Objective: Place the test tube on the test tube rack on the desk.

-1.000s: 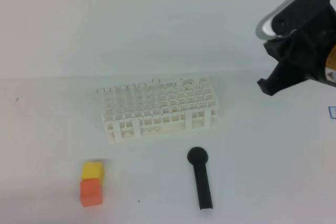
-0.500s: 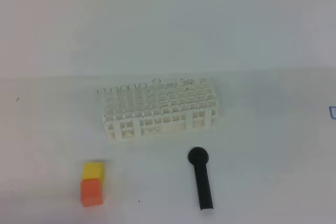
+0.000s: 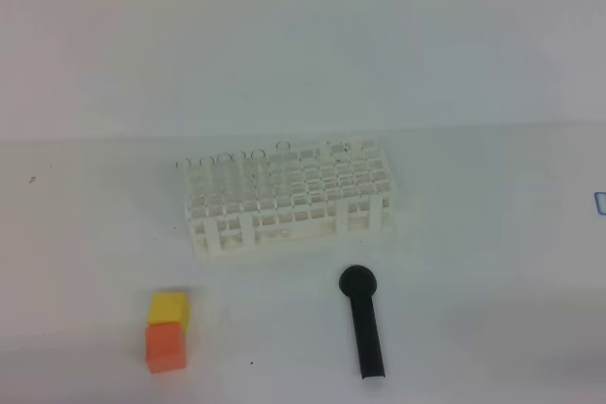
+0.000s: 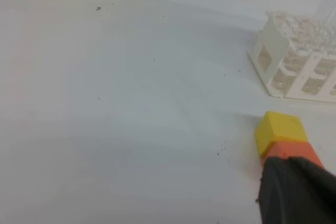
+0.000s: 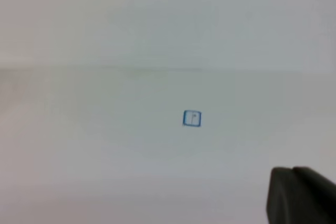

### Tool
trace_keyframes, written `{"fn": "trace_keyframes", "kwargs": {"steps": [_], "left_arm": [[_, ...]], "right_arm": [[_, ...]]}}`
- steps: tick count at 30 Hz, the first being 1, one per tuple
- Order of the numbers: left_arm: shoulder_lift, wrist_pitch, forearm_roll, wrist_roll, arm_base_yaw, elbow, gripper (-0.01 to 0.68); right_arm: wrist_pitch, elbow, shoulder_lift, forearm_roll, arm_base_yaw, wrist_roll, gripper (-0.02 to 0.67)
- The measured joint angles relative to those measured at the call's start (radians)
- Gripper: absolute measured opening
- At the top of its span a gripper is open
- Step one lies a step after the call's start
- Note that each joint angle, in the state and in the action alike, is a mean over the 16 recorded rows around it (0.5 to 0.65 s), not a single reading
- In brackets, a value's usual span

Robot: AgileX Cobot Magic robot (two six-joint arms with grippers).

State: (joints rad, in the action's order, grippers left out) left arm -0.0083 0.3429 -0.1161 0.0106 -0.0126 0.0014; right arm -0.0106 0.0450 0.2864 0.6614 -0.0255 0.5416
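Note:
The white lattice test tube rack [image 3: 287,198] stands mid-desk, and its corner shows in the left wrist view [image 4: 294,56]. Faint clear rims of test tubes [image 3: 281,148] stand upright along its back row. I cannot make out a tube lying on the desk [image 3: 473,234]. Neither arm appears in the high view. Only a dark piece of the left gripper [image 4: 294,190] shows, low on the right beside the stacked blocks. The right gripper [image 5: 300,195] is a dark corner over bare desk. Nothing is seen in either one.
A black round-headed stick [image 3: 363,322] lies in front of the rack. A yellow block [image 3: 168,307] sits against an orange block [image 3: 165,346] at the front left. A small blue square mark [image 5: 191,118] is on the desk at the right.
The right arm, at the upper right of the high view one second ago, has gone out of that view. The rack, stick and blocks have not moved.

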Motion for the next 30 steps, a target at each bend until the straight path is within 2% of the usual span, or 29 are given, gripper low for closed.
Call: {"fn": "trace_keyframes", "kwargs": {"steps": [5,13,19,30], "left_arm": [[0.000,0.000,0.000,0.000,0.000,0.000,-0.001],[0.000,0.000,0.000,0.000,0.000,0.000,-0.001],[0.000,0.000,0.000,0.000,0.000,0.000,-0.001],[0.000,0.000,0.000,0.000,0.000,0.000,-0.001]], "right_arm": [[-0.014,-0.060,-0.048,-0.071,-0.002,-0.064,-0.001],[-0.022,-0.075,-0.080,-0.324,-0.002,-0.361,-0.001],[0.077,-0.075,-0.158,-0.498,-0.002,-0.559,-0.001],[0.329,-0.071,-0.289,-0.545,-0.002,-0.615,-0.001]]}}
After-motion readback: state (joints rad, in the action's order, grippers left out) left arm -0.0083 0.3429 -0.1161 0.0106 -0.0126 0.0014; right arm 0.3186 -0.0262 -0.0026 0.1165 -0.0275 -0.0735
